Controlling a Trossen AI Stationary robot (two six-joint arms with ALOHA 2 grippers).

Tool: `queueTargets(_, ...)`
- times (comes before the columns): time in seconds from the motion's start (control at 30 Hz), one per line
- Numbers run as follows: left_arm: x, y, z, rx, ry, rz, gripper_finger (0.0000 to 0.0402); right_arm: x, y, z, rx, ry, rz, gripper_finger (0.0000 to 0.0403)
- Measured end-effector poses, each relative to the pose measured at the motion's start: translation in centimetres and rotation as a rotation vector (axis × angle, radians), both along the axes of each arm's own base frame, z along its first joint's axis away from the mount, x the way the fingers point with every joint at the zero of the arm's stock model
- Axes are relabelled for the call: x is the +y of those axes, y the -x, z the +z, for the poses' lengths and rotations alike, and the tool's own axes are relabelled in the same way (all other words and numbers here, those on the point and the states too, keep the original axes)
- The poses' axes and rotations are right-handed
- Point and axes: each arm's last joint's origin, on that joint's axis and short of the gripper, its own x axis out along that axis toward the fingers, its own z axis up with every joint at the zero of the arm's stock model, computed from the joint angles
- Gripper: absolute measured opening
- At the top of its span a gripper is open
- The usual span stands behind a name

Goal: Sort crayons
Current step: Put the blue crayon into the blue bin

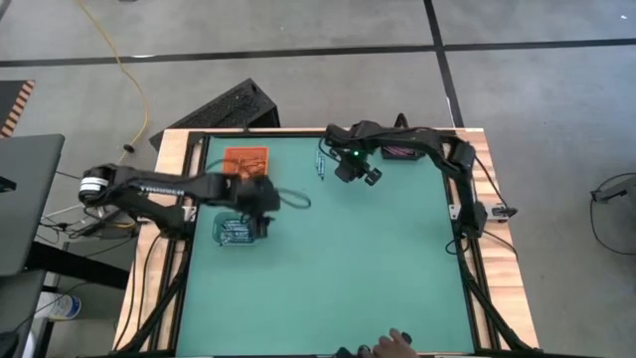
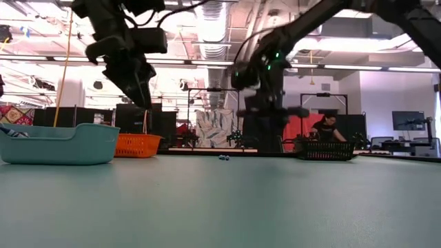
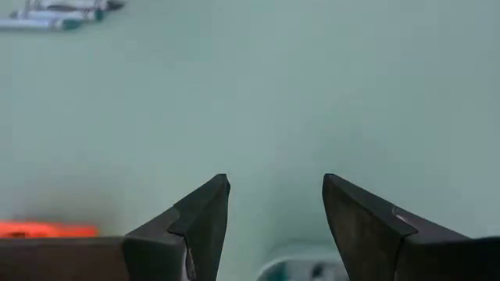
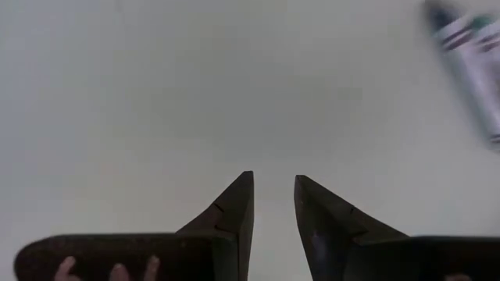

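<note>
A few blue-grey crayons (image 1: 320,164) lie side by side on the green table, toward its far edge; they show as small dots in the low view (image 2: 224,158). My left gripper (image 1: 268,202) (image 3: 275,204) hangs open above the table between the orange tray (image 1: 248,159) and the clear tray (image 1: 236,232), with nothing between its fingers; the crayons (image 3: 55,16) lie well ahead of it. My right gripper (image 1: 360,175) (image 4: 273,199) points down just right of the crayons (image 4: 475,47), open by a narrow gap and empty.
A black tray (image 1: 402,152) stands at the far right behind my right arm. In the low view the clear tray (image 2: 58,143) stands nearer, at the left; the orange tray (image 2: 136,145) and black tray (image 2: 325,149) line the far side. A person's hand (image 1: 395,342) reaches over the near edge.
</note>
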Motion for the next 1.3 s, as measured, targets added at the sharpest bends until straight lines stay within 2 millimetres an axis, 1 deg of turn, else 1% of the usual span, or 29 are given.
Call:
queueTargets(0.1,-2.1,-0.3,-0.9,-0.052,-0.012,-0.019,0.0197,-0.6,-0.4,-1.7,0.043,0.025,0.031,0.0113)
queueTargets(0.2,-3.6,-0.5,-1.4,-0.108,-0.012,-0.039,0.0197,-0.9,-1.2,-2.1,0.008,0.041,0.042,0.0113)
queueTargets(0.3,-4.6,-0.6,-1.8,-0.163,-0.015,-0.042,0.0197,-1.1,-1.7,-2.1,-0.029,0.045,0.080,0.0115)
queueTargets(0.4,-5.1,-0.7,-2.0,-0.201,-0.018,-0.047,0.0197,-1.4,-2.3,-1.8,-0.095,0.065,0.116,0.0126)
queueTargets(0.6,-5.2,-0.8,-2.0,-0.237,-0.016,-0.046,0.0197,-2.1,-2.6,-1.5,-0.171,0.077,0.142,0.0167)
queueTargets(0.77,-4.9,-1.1,-1.6,-0.277,-0.101,-0.012,0.0197,-2.3,-2.6,-1.4,-0.210,0.039,0.124,0.0184)
queueTargets(0.83,-4.4,-1.4,-1.6,-0.295,-0.146,0.022,0.0197,-2.4,-2.4,-1.3,-0.210,0.024,0.068,0.0184)
queueTargets(0.93,-3.0,-1.6,-1.4,-0.318,-0.199,0.098,0.0197,-2.4,-1.9,-0.9,-0.189,-0.015,-0.047,0.0180)
queueTargets(1.0,-1.5,-2.1,-1.2,-0.352,-0.203,0.164,0.0197,-2.3,-1.3,-0.6,-0.159,-0.052,-0.154,0.0173)
queueTargets(1.1,1.0,-2.1,-1.0,-0.373,-0.190,0.243,0.0197,-2.0,-0.6,-0.5,-0.102,-0.118,-0.310,0.0159)
queueTargets(1.17,2.8,-2.3,-0.6,-0.412,-0.168,0.278,0.0197,-1.2,0.0,-0.3,-0.049,-0.202,-0.377,0.0149)
queueTargets(1.23,4.4,-2.1,-0.3,-0.409,-0.150,0.306,0.0197,-0.3,0.1,-0.4,-0.018,-0.281,-0.416,0.0140)
queueTargets(1.3,5.9,-2.3,0.1,-0.431,-0.148,0.281,0.0197,1.0,0.2,-0.8,0.041,-0.345,-0.431,0.0132)
